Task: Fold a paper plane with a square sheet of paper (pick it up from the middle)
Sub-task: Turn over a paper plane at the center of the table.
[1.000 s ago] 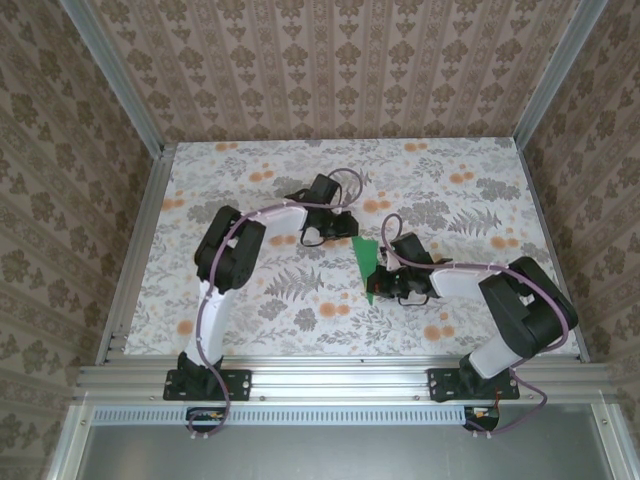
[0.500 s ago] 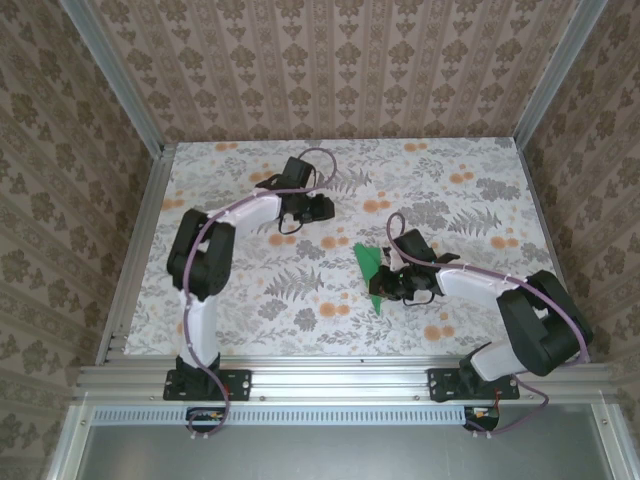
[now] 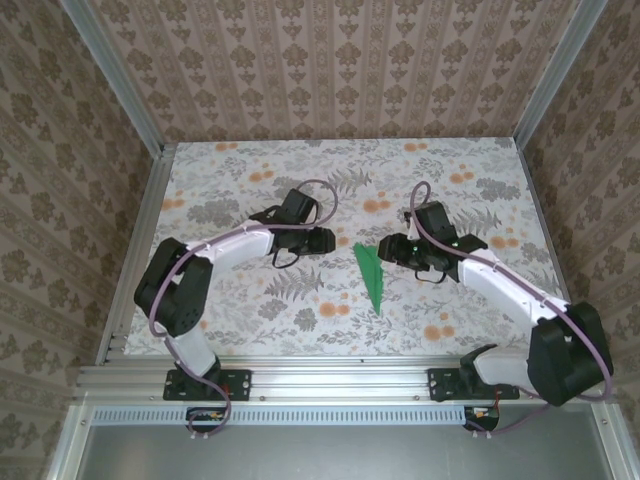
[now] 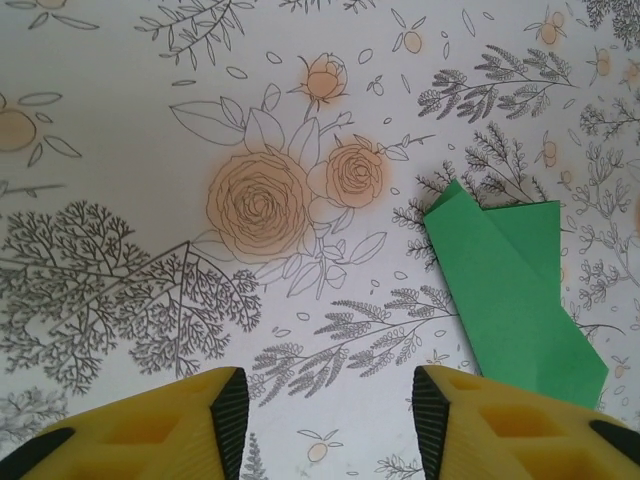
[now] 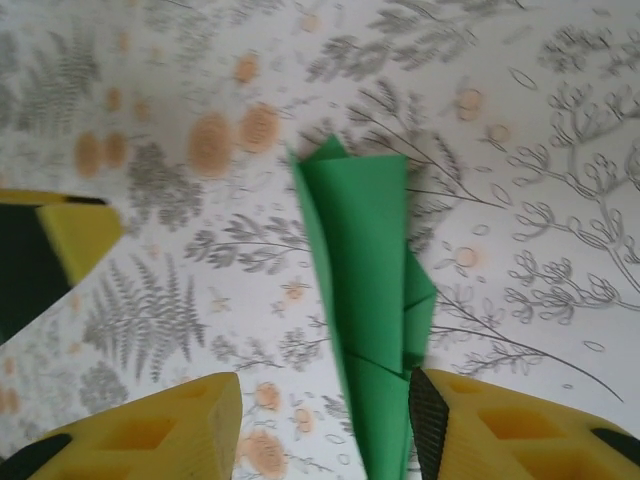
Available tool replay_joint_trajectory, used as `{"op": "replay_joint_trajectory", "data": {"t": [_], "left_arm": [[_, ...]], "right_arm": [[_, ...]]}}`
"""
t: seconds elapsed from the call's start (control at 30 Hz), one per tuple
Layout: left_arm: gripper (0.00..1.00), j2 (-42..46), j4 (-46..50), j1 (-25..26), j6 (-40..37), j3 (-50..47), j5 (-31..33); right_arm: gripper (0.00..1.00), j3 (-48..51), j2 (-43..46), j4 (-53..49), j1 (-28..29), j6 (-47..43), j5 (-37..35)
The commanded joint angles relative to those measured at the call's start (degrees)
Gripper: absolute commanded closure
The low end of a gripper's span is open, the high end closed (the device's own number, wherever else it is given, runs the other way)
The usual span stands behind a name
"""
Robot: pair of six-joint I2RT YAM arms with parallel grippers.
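Green paper plane lies flat on the floral table between the two grippers, touching neither; the left gripper and right gripper both stand spread and empty. Folding seems finished, though the blurry right wrist view leaves the creases uncertain. Any next move calls for a pinch at its middle.

left arm: white shell links, bulky black joints, black wrist block
right arm: same white shells and black joints
cables: thin, lilac, run along each arm, arched loop above the wrist
bases: flat black plates
left gripper: yellow fingers with recessed pockets, black inner faces
right gripper: matching yellow fingers, black inner faces
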State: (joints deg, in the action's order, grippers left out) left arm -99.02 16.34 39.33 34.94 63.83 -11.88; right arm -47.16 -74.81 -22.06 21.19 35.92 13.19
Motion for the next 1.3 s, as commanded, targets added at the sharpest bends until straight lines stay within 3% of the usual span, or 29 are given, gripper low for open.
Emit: {"op": "replay_joint_trajectory", "data": {"t": [0.0, 0.13, 0.3, 0.63, 0.8, 0.97, 1.13, 1.27], "left_arm": [[0.47, 2.3, 0.8, 3.9, 2.4, -0.6, 3.2], [0.39, 0.9, 6.2, 11.4, 5.0, 2.3, 9.4], [0.38, -3.8, 14.6, 19.1, 6.5, 10.8, 16.1], [0.41, -16.2, 20.8, 20.6, 5.2, 24.3, 14.6], [0.44, -20.8, 24.6, 20.6, 4.8, 29.8, 15.4], [0.6, -21.1, 25.8, 19.8, 6.2, 29.1, 16.3], [0.8, -16.8, 20.9, 18.0, 7.2, 23.8, 14.4], [0.87, -12.8, 14.5, 15.8, 7.1, 18.1, 10.9]], "right_arm": [[0.54, -2.2, -3.8, -4.2, 0.0, -1.2, -2.2], [0.55, -0.6, -4.5, -1.7, -0.8, 1.8, -2.7], [0.49, 3.4, -3.1, -0.4, -4.3, 6.6, -4.4], [0.33, 11.6, 4.8, 0.2, -10.1, 12.1, -9.1], [0.3, 13.0, 7.2, -0.4, -10.6, 11.6, -9.8], [0.3, 13.6, 7.4, -0.5, -10.7, 11.4, -9.5], [0.3, 12.8, 5.9, -0.2, -10.6, 10.3, -8.0], [0.3, 12.0, 4.4, -0.1, -10.0, 9.6, -6.8]]}}
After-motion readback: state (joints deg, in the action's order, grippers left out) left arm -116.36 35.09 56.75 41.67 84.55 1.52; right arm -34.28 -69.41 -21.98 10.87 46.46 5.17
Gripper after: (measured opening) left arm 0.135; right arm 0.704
